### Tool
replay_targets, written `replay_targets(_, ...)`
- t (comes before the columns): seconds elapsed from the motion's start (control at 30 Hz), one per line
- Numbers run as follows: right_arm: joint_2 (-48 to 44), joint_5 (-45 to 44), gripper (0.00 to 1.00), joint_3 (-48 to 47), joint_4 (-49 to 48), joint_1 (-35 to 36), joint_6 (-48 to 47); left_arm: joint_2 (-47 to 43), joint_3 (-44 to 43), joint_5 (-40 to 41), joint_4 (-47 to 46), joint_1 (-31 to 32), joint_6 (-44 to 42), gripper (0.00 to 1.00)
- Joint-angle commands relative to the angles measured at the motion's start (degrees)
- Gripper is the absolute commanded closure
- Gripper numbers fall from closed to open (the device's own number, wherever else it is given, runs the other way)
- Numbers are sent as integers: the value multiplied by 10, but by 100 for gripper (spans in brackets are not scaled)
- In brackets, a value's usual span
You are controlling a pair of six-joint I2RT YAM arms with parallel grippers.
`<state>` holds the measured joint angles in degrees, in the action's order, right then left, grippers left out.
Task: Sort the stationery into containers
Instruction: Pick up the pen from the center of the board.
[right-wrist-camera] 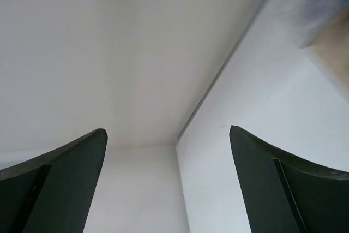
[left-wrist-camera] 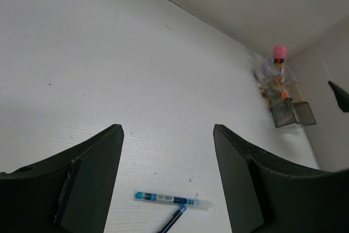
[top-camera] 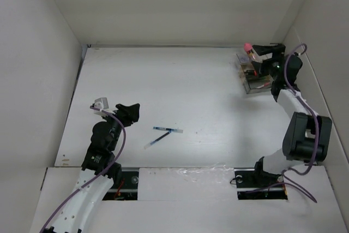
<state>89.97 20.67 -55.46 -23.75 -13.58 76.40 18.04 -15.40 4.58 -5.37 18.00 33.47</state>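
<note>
The left gripper [left-wrist-camera: 168,135] is held well above the table [top-camera: 163,80] with its jaws partly open and nothing between them. The two thin pens are found just ahead of it on the open table, well apart from the organiser [top-camera: 252,75] in the far right corner. The near pen [left-wrist-camera: 170,222] is laid at an angle with its tip touching the far pen [left-wrist-camera: 172,198]. If one is pinched close to that meeting point, the other is likely to be dragged or flicked aside. Both could also be caught together, leaving an awkward bundle to drop into a narrow compartment. Because the pens lie flat and thin, they may be rolled away or missed if the fingers are closed too high. The right gripper [right-wrist-camera: 167,132] is likewise parted and empty, and is held right beside the organiser and the pink-topped jar [top-camera: 248,47]. A careless swing there could shove the light organiser or topple the jar.
</note>
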Motion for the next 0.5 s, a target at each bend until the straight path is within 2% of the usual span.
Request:
replay_targets(0.0,-95,40,0,-51,8,78,-98,-6,-13,-1,-35,3,-6,36)
replay_targets(0.07,-136,47,0,-94,73,135,-183,0,-8,-1,-35,3,-6,36)
replay_targets(0.1,-156,-8,0,-157,176,217,-221,0,-8,-1,-40,3,-6,36)
replay_targets(0.13,-191,-68,0,-185,226,268,-298,0,-8,-1,-40,3,-6,36)
replay_targets(0.17,-208,-148,0,-199,257,324,-329,0,-8,-1,-48,3,-6,36)
replay_targets(0.2,-223,-295,0,-194,257,421,-348,5,-8,-1,-48,3,-6,36)
replay_targets(0.27,-241,-380,0,-122,210,459,-334,5,-8,-7,-48,3,-6,36)
replay_targets(0.3,-236,-361,0,-100,198,452,-334,5,-8,-7,-48,3,-6,36)
replay_targets(0.4,-181,-90,0,-72,173,393,-337,5,-8,-7,-48,3,-6,36)
replay_targets(0.43,-168,-42,0,-72,172,402,-337,5,-8,-7,-48,3,-6,36)
replay_targets(0.47,-168,-60,0,-72,172,421,-337,0,-8,-7,-42,3,-6,36)
